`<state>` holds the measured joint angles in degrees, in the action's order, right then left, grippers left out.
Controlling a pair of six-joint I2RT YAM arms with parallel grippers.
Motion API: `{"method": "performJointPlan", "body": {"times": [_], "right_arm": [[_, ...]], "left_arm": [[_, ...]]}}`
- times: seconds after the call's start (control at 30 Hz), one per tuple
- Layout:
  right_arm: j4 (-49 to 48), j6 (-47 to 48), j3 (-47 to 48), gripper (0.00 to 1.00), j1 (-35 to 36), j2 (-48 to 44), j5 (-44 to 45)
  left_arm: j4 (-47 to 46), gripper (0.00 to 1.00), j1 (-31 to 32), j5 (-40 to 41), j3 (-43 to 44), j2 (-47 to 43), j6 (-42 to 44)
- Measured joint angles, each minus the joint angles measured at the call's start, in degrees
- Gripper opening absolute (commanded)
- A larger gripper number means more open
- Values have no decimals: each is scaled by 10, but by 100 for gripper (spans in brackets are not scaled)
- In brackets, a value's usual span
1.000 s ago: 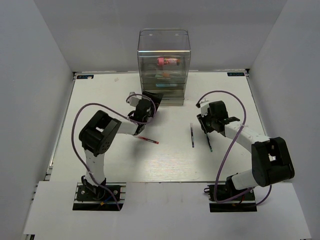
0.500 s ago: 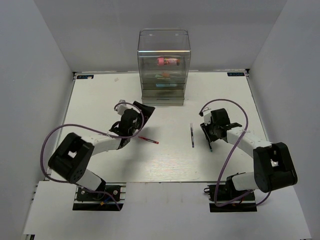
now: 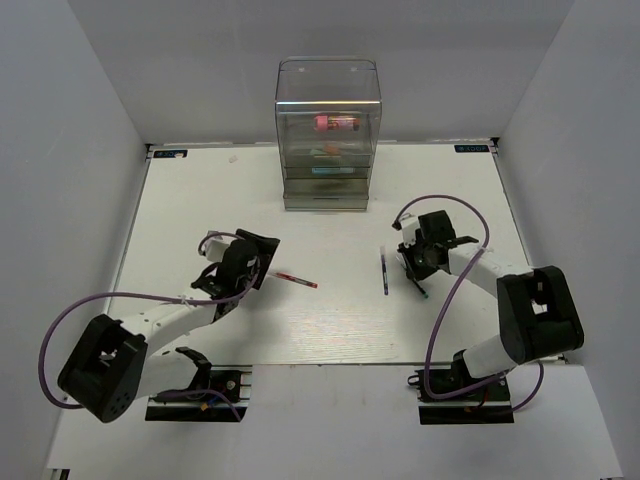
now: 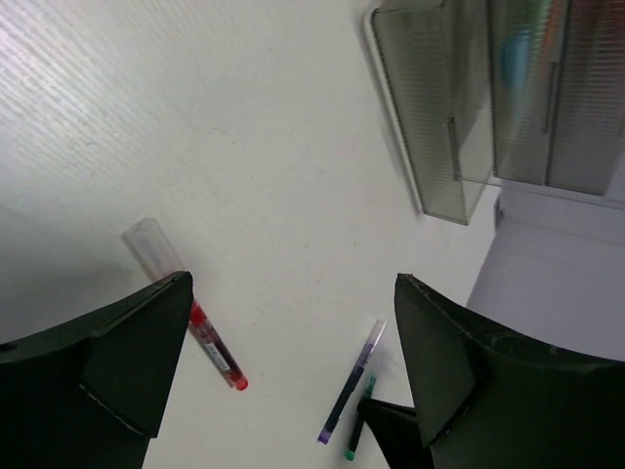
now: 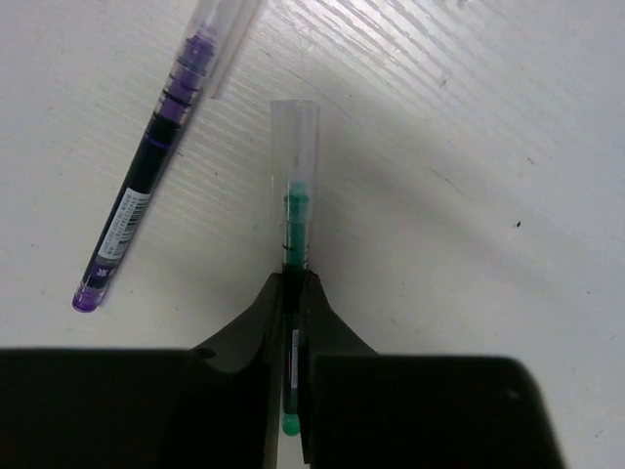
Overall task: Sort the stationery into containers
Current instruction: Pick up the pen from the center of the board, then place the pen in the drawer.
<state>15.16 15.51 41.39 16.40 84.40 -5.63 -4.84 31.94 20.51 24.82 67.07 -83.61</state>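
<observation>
Right jaws are pinched together on the green pen (image 5: pixel 296 210), fingertips (image 5: pixel 256 318) squeezing the barrel toward its tail, with the clear cap poking out ahead. It's a narrow grip along the pen's own line, and that looks deliberate: the purple pen (image 5: pixel 156 156) lies just beside it on the desk (image 3: pixel 200 200), angled away, and the slim pinch keeps clear of it. I can't tell whether the green pen is off the surface yet or only gripped where it lies.

Over to the left jaws: spread wide, nothing between them, hanging above the desk. The red pen (image 4: pixel 210 342) lies just by the left-hand finger (image 4: pixel 127 362), its clear cap sticking out past the tip. It isn't centred in the gap, so I'd say that arm needs to shift across before it can close on anything.

Farther out, the cabinet (image 3: pixel 328 130) stands at the back of the desk, well apart from all three pens. A pink marker (image 3: pixel 338 122) sits in an upper drawer, with more colour in the drawers below. So most of the sorting looks done, with three thin pens left to carry across.
</observation>
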Motion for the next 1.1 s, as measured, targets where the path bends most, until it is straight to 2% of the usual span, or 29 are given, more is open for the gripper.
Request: {"method": "performJointPlan", "body": {"times": [0.1, 0.13, 0.27, 0.53, 0.77, 0.93, 1.1], "right_arm": [[10, 16, 9, 0, -2, 6, -15], [16, 28, 14, 0, -3, 10, -23], [61, 90, 71, 0, -2, 37, -65], [98, 225, 342, 0, 8, 137, -173], [110, 348, 500, 0, 46, 232, -242], [87, 410, 526, 0, 73, 270, -260], [26, 453, 536, 0, 90, 307, -259]], "left_arm": [[65, 92, 0, -9, 48, 24, -4], [86, 96, 0, -15, 67, 38, -3], [169, 99, 0, -37, 138, 98, -4], [290, 99, 4, -77, 220, 181, -5], [350, 99, 6, -98, 246, 196, -9], [372, 99, 5, -114, 269, 236, -19], [390, 97, 4, -125, 300, 267, -24]]}}
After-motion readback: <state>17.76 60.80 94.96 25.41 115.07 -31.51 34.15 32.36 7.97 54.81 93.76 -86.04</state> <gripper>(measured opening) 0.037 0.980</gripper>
